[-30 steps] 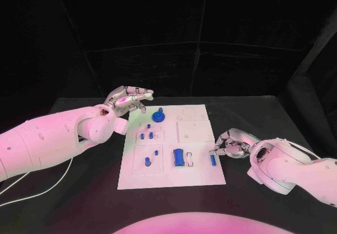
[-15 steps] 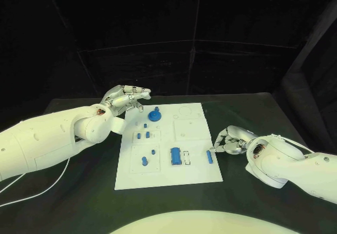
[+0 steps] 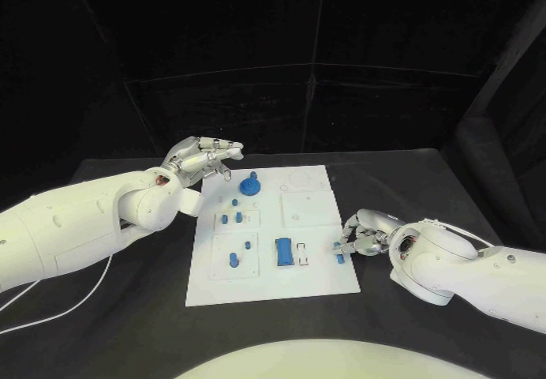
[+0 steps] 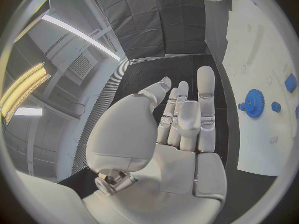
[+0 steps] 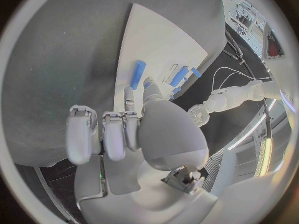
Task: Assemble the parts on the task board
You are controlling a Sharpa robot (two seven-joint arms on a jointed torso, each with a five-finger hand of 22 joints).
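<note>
white task board [image 3: 273,280], blue parts [image 3: 283,251], blue gear [image 3: 250,187], black table [image 3: 409,185], silver hands, white arms

The right hand [image 3: 366,234] partly hides a small blue part [image 3: 340,249].

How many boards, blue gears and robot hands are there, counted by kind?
White board: 1
Blue gear: 1
Silver hands: 2, the left hand and the right hand
Total: 4
</note>
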